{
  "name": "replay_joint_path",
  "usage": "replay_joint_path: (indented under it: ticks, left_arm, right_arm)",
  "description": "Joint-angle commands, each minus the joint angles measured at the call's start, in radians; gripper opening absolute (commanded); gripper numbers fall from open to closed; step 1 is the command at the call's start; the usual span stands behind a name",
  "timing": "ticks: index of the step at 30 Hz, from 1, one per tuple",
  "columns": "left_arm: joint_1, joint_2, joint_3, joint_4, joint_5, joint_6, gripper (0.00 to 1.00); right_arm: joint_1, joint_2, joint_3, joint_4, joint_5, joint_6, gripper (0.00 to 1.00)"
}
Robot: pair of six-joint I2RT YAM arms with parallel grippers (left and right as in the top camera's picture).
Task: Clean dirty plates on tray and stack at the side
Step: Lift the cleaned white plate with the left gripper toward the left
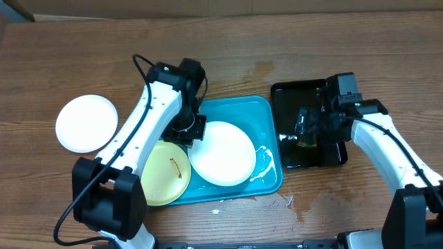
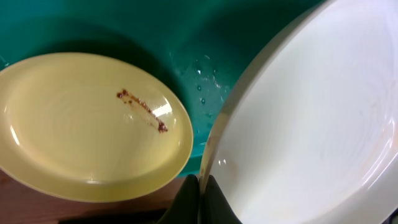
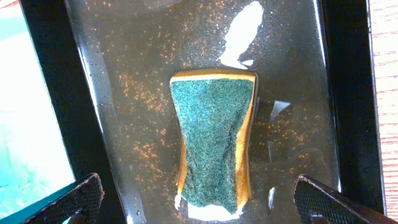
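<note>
My left gripper (image 1: pixel 196 131) (image 2: pixel 202 186) is shut on the rim of a white plate (image 1: pixel 223 153) (image 2: pixel 311 124) that is held up above the turquoise tray (image 1: pixel 242 111) (image 2: pixel 186 37). A pale yellow plate (image 1: pixel 166 173) (image 2: pixel 93 124) with a brown smear (image 2: pixel 142 109) rests at the tray's left front corner, partly over the table. Another white plate (image 1: pixel 86 123) sits on the table to the left, off the tray. My right gripper (image 1: pixel 309 128) (image 3: pixel 205 196) hangs open over a green-and-yellow sponge (image 3: pixel 214 143), with nothing between its fingers.
The sponge lies in a wet glossy black tray (image 1: pixel 291 93) (image 3: pixel 124 62) to the right of the turquoise one. White foam (image 1: pixel 263 162) streaks the turquoise tray's right side. Wet spots (image 1: pixel 291 202) mark the wooden table near its front corner.
</note>
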State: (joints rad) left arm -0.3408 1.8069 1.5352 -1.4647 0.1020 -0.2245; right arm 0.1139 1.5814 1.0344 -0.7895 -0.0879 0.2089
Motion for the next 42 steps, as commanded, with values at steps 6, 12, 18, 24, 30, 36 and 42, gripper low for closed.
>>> replay_joint_path:
  ticks: [6,12,18,24,30,36,42]
  left_arm:
    - [0.026,0.064,0.05,-0.119,0.029,0.0,0.04]
    - [0.033,0.188,0.053,-0.188,0.026,0.0,0.04]
    - [0.044,0.228,0.096,-0.199,0.025,0.0,0.04]
    - [0.043,0.227,0.224,-0.196,-0.034,-0.004,0.04]
    - [0.043,0.227,0.269,-0.156,-0.165,-0.015,0.04]
    - [0.029,0.227,0.27,-0.103,-0.255,-0.016,0.04]
    - [-0.01,0.227,0.277,-0.1,-0.341,-0.019,0.04]
  right_arm:
    - [0.001,-0.008,-0.003,0.003,0.008,0.001,1.0]
    - [0.001,-0.008,-0.003,0.003,0.008,0.001,1.0]
    - [0.001,-0.008,-0.003,0.003,0.008,0.001,1.0]
    - [0.001,-0.008,-0.003,0.003,0.008,0.001,1.0]
    - [0.001,-0.008,-0.003,0.003,0.008,0.001,1.0]
    - [0.001,-0.008,-0.003,0.003,0.008,0.001,1.0]
    - [0.001,-0.008,-0.003,0.003,0.008,0.001,1.0]
